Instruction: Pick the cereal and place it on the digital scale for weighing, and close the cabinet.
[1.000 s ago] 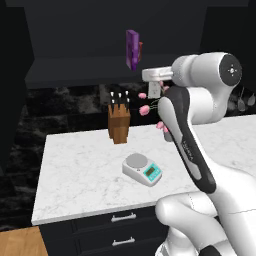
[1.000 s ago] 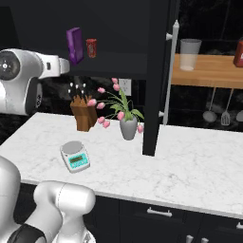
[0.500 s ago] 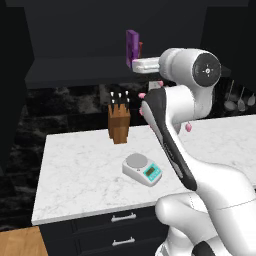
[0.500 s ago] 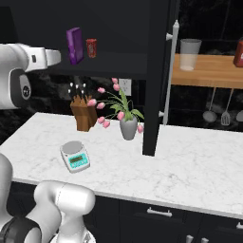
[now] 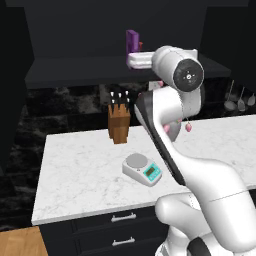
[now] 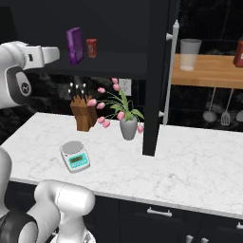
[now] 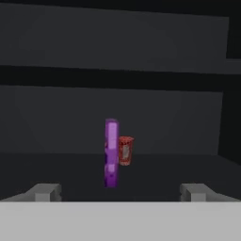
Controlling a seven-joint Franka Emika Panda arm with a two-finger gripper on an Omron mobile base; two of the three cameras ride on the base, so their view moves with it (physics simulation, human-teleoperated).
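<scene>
I am in the first step: reaching toward the cereal [image 7: 111, 153], which stands upright on the shelf inside the open cabinet [image 6: 156, 71], seen edge-on from my hand camera. My pincer [image 7: 120, 190] is wide, the two fingertips [image 7: 44, 192] well apart at the bottom of the hand view, with nothing between them, and the box is centred in the gap but not yet near. Just beside the box, a little behind it, stands a small red can [image 7: 125, 149]; I judge the next move must bring the pincer straight forward so the fingers pass on both flat faces of the box without pushing this can. After that, the box should go down to the digital scale [image 6: 74, 155], which lies on the tabletop [image 6: 199, 166] in front of the knife block [image 6: 83, 114], well apart from the shelf. By my count: one cereal box, one red can, one scale, one knife block, one vase of pink flowers [image 6: 127, 124], and one cabinet door that I can see standing open, with its long silver handle [image 6: 169, 71].
</scene>
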